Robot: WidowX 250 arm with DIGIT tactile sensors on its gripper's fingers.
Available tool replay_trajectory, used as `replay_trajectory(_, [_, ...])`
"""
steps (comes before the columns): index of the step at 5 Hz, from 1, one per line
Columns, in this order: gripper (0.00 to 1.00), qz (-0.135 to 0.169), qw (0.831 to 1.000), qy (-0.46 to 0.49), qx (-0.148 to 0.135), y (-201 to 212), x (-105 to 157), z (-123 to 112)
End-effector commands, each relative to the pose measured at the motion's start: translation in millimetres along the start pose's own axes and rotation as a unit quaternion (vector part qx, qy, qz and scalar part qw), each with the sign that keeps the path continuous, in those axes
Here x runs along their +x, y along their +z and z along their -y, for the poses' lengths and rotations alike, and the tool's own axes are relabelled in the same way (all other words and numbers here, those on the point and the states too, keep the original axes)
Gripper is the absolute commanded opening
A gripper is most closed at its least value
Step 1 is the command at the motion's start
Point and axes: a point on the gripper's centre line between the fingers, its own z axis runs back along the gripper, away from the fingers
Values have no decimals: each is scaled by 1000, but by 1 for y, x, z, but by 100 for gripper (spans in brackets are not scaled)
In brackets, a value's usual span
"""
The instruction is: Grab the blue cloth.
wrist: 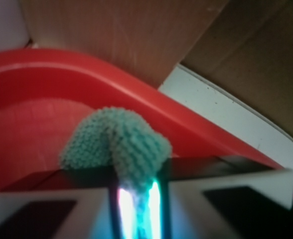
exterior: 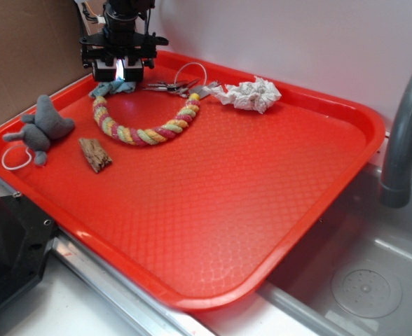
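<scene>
The blue cloth (exterior: 112, 87) is a small teal terry rag bunched at the tray's far left corner. My gripper (exterior: 120, 72) stands right over it, pointing down. In the wrist view the cloth (wrist: 117, 143) bulges out in front of the jaws, and a fold of it is pinched in the narrow glowing slot of the gripper (wrist: 138, 206). The jaws stand close together, shut on the cloth. Most of the rag lies under the gripper in the exterior view.
On the red tray (exterior: 276, 210): a coloured rope ring (exterior: 146, 126), keys (exterior: 174, 86), a white paper wad (exterior: 251, 94), a grey plush toy (exterior: 43, 127) and a wood chip (exterior: 94, 154). A grey faucet (exterior: 406, 133) and sink are at right. Cardboard (wrist: 136, 35) stands behind.
</scene>
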Motion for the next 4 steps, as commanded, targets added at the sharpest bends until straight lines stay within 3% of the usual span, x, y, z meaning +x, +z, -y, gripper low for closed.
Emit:
replay_trajectory(1, [0, 27, 974, -168, -147, 89, -9, -9])
replay_trajectory(2, [0, -6, 933, -280, -226, 130, -38, -8])
replay_trajectory(3, [0, -21, 879, -391, -270, 167, -74, -11])
replay_trajectory(4, [0, -28, 815, -499, -293, 200, -111, -17])
